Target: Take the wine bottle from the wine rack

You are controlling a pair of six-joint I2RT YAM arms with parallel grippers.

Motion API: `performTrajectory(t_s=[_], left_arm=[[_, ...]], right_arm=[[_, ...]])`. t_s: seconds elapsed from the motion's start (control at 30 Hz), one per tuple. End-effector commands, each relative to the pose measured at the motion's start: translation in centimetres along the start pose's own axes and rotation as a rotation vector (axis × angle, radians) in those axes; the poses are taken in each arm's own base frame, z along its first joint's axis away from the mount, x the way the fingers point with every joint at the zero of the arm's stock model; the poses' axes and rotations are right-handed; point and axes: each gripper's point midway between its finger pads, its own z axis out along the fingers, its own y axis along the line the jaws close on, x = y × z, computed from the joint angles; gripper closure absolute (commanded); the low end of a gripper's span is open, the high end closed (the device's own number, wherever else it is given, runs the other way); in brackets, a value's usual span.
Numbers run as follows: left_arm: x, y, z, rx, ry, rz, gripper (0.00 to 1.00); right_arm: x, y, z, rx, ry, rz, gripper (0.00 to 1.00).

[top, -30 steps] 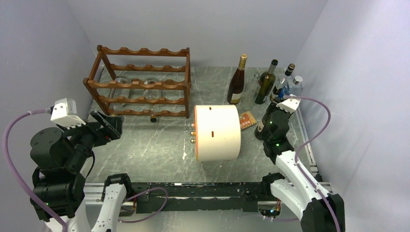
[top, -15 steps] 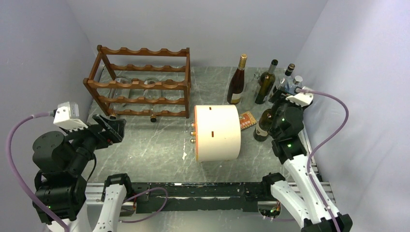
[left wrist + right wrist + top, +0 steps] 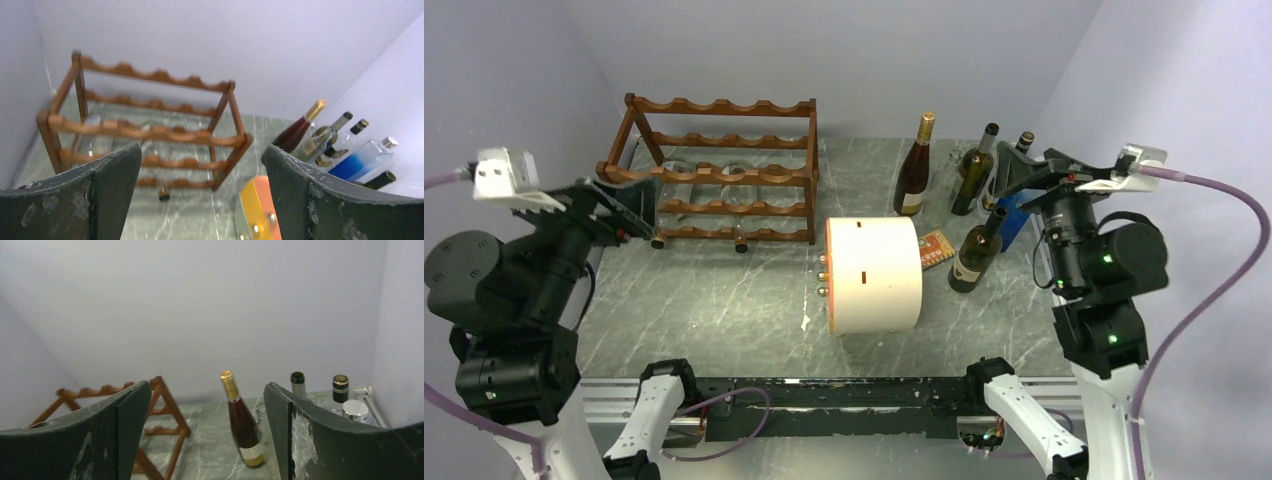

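The reddish-brown wine rack [image 3: 719,170] stands at the back left, with two clear bottles [image 3: 736,178] lying in it; two dark-capped necks poke out at the front. A dark wine bottle [image 3: 977,252] stands free on the table right of the cream cylinder [image 3: 874,275]. My right gripper [image 3: 1029,172] hangs open above and behind that bottle, holding nothing. My left gripper [image 3: 619,205] is open and raised by the rack's left front corner. In the left wrist view the rack [image 3: 150,132] lies ahead of the empty left gripper [image 3: 202,195]. The right gripper [image 3: 207,430] is also empty.
Several bottles stand at the back right: a brown one with a gold cap [image 3: 913,170], a green one [image 3: 973,172] and a blue one [image 3: 1014,215]. A small orange pack [image 3: 935,248] lies beside the cylinder. Walls close in on three sides.
My right gripper opened, let go of the dark bottle and rose up and back to the right. The left arm lifted and swung left, toward the rack's corner.
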Motion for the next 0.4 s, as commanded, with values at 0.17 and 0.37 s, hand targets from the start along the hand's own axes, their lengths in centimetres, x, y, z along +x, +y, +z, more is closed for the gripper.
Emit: performTrajectory(t_s=[0.17, 0.37], left_arm=[[-7.6, -3.2, 2.8, 0.183, -0.282, 0.189, 0.01], [-5.8, -4.5, 5.8, 0.303, -0.195, 0.197, 0.01]], right_arm=[[-0.3, 0.8, -3.9, -0.069, 0.13, -0.048, 0.0], [1.2, -0.6, -4.0, -0.014, 0.158, -0.091, 0.0]])
